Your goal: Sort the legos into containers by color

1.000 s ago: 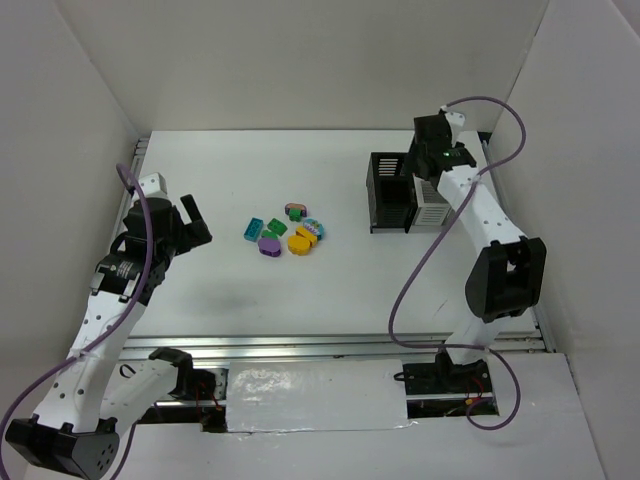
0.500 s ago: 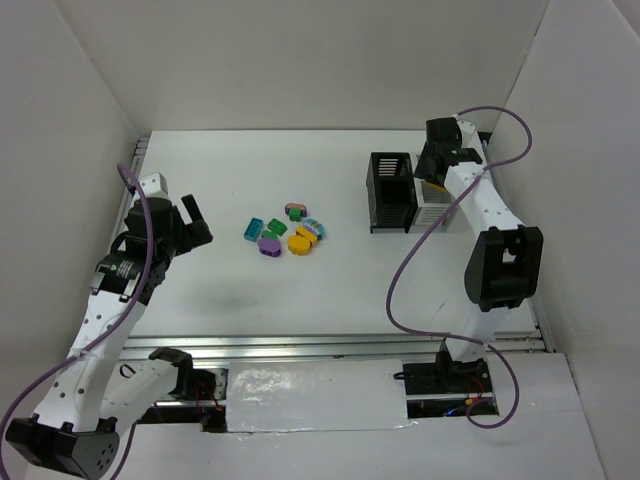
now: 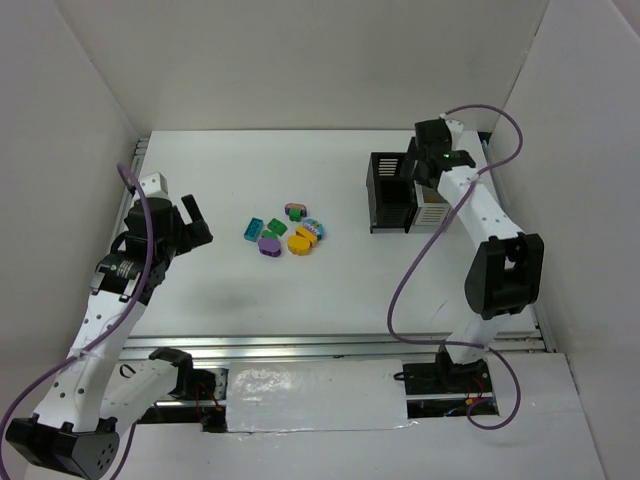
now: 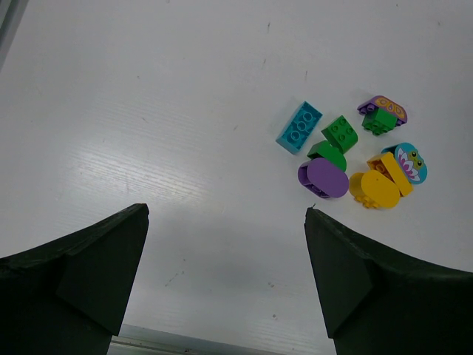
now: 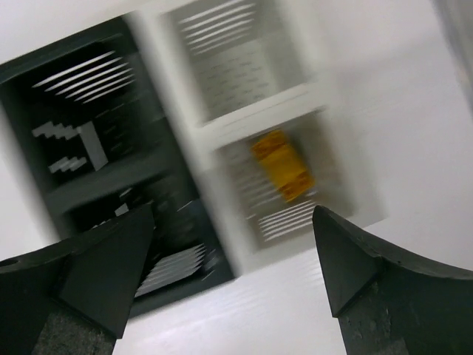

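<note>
Several legos lie in a cluster on the table's middle left: a teal brick, a green one, a purple one and a yellow one. The containers stand at the back right, black bins beside white bins. One yellow lego lies inside a white bin. Above the bins hangs my right gripper, open and empty, its view blurred. My left gripper is open and empty, left of the cluster and above the table.
White walls close in the table on the left, back and right. A metal rail runs along the near edge. The right arm's purple cable loops over the table in front of the bins.
The right wrist swung to the right over the bins and came back left. The left arm and the cluster of legos have not moved.
</note>
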### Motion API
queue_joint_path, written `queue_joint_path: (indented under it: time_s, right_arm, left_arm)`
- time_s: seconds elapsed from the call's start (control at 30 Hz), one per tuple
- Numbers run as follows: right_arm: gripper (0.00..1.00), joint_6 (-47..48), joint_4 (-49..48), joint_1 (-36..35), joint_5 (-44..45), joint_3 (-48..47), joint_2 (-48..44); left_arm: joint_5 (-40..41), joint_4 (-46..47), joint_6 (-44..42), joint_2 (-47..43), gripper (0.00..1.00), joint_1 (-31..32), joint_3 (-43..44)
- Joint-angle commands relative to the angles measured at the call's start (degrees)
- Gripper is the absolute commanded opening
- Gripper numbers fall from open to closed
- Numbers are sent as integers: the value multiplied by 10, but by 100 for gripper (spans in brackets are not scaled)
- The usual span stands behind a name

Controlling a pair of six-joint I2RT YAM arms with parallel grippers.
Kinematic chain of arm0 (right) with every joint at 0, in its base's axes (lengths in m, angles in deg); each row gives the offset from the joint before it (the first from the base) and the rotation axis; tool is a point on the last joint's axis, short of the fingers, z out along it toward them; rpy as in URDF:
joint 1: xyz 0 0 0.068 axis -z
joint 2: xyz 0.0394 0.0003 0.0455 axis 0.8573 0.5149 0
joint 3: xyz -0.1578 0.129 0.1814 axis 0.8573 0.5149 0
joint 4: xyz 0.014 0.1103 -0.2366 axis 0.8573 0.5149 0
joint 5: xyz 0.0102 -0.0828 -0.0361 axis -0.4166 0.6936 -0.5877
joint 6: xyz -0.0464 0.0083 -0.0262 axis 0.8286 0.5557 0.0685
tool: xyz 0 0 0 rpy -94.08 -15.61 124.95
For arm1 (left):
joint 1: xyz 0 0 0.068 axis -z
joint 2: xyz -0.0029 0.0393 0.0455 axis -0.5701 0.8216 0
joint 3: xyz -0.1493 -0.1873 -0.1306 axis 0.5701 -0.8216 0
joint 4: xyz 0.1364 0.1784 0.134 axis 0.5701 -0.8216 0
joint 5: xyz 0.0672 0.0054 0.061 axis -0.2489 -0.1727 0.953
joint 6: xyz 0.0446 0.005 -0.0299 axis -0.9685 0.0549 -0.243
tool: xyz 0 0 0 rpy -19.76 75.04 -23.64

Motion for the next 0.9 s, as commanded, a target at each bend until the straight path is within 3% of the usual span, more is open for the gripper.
queue_joint_path:
  time_s: [0.0, 0.2, 0.33, 0.5, 0.67, 0.87]
  right_arm:
    - [95, 17, -4, -93, -22, 3, -74]
    - [95, -19, -4, -258, -56, 13, -74]
    - [96, -14, -29, -315, -93, 15, -21]
    - [80, -22, -57, -347, -166, 3, 42]
    - [82, 137, -79, -369, -302, -29, 101]
    - [88, 256, -3, -367, -309, -124, 187]
  left_arm:
    - [1, 15, -10, -2, 100, 3, 4]
    - [8, 15, -9, -5, 100, 2, 2]
    - [1, 21, -10, -6, 99, 3, -2]
    - [-9, 20, -10, 4, 99, 2, 0]
    - [-12, 22, -11, 1, 100, 3, -2]
    - [-12, 22, -13, 0, 100, 2, -3]
